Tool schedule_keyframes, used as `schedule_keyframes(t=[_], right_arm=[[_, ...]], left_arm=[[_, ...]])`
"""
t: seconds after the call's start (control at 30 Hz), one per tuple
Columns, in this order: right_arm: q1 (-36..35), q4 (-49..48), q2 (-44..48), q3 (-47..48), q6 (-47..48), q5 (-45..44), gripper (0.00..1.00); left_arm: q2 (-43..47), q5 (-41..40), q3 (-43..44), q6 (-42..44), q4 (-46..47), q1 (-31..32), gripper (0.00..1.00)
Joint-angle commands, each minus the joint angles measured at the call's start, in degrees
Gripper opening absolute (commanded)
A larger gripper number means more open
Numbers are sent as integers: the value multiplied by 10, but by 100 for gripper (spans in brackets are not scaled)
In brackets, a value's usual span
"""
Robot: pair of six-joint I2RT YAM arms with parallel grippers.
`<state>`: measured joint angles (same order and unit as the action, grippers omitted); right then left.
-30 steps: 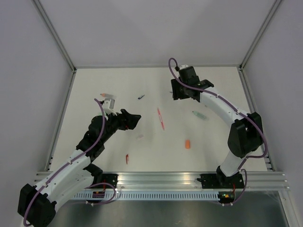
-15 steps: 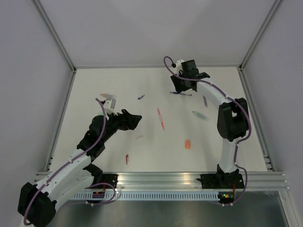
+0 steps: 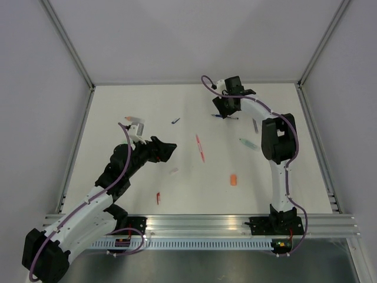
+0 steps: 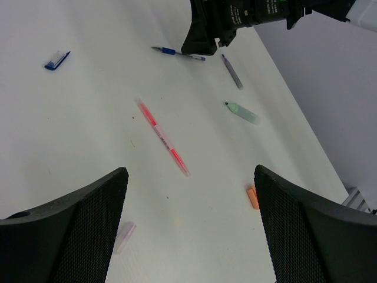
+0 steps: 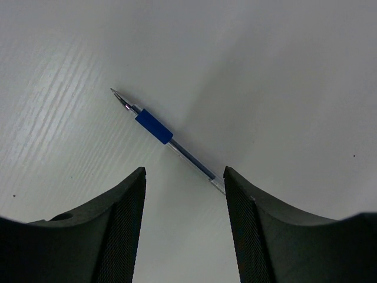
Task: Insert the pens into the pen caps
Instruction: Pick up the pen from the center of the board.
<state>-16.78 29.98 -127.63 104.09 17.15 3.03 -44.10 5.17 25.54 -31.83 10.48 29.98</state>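
Observation:
A blue pen point(image 5: 165, 134) lies at the far middle of the table point(image 3: 129, 177), also seen from above point(image 3: 227, 117). My right gripper point(image 5: 184, 236) is open and empty just above it, the pen's rear end near the right fingertip point(image 5: 235, 183). From above the right gripper point(image 3: 225, 109) is at the back. A red pen point(image 3: 200, 147), a grey pen point(image 3: 255, 125), a mint green cap point(image 3: 248, 143), an orange cap point(image 3: 234, 180), a red cap point(image 3: 158, 198) and a dark blue cap point(image 3: 175, 121) lie scattered. My left gripper point(image 3: 165, 150) is open and empty, held above the table.
A pale clear cap point(image 4: 124, 236) lies near my left finger, and shows from above point(image 3: 174, 171). A salmon piece point(image 3: 131, 118) lies at the left by the left wrist. Grey walls with metal posts point(image 3: 88, 82) enclose the table. An aluminium rail point(image 3: 200, 224) runs along the front.
My right arm has folded back toward the far wall and brought its open gripper down over the blue pen. The left arm has not moved.

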Motion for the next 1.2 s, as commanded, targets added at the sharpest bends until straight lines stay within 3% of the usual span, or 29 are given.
schedule_keyframes(t=[0.0, 0.5, 0.9, 1.03, 1.17], right_arm=[[13, 3, -28, 37, 17, 24, 61], [16, 47, -69, 50, 16, 50, 57], [16, 68, -56, 20, -18, 58, 6], [10, 52, -46, -7, -62, 40, 0], [-8, 52, -28, -27, -100, 24, 0]], left_arm=[[-6, 17, 9, 3, 21, -1, 91], [-4, 15, 10, 3, 18, -1, 91], [-8, 14, 7, 1, 24, -1, 91], [-13, 14, 7, 6, 26, -2, 90], [-19, 15, 7, 13, 29, -1, 89]])
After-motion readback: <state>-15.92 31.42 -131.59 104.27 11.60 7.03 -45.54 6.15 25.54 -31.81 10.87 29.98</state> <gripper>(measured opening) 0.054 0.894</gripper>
